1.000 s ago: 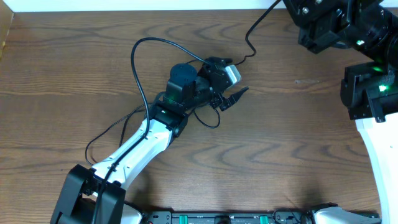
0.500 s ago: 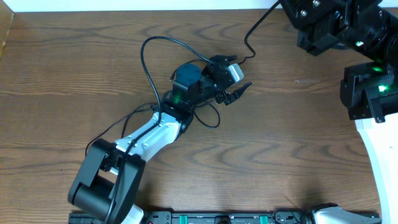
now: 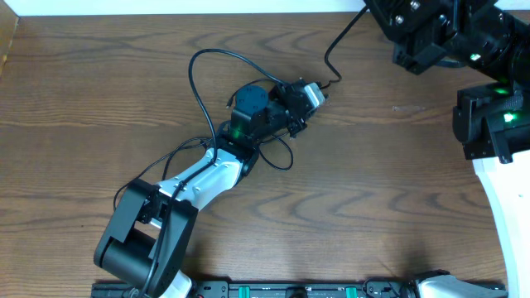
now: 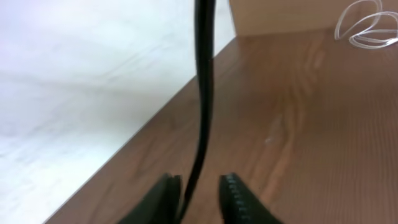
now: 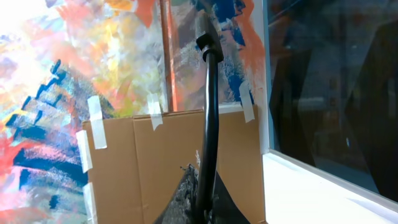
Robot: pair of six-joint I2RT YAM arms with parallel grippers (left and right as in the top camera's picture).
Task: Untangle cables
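Observation:
A thin black cable (image 3: 329, 56) runs from the top right of the overhead view down to my left gripper (image 3: 325, 89) at the table's middle. In the left wrist view this cable (image 4: 203, 93) rises between the narrowed fingers of that gripper (image 4: 200, 180). It lies against the left finger, with a small gap to the right one. My right gripper (image 3: 377, 8) is raised at the back right. In the right wrist view it (image 5: 202, 186) is shut on the black cable (image 5: 211, 93), whose plug end points up. More thin black cords (image 3: 281, 161) loop under the left arm. A white cable (image 4: 367, 25) lies coiled far off.
A thicker black lead (image 3: 193, 74) arcs over the left arm. A cardboard box (image 4: 280, 15) stands at the table's far edge beside the white wall. The right arm's bulky body (image 3: 489, 124) fills the right side. Taped cardboard (image 5: 143, 162) faces the right wrist camera.
The left arm has pushed forward and its jaws have swung up and narrowed from wide open around the black cable. The right gripper has stayed shut on the cable.

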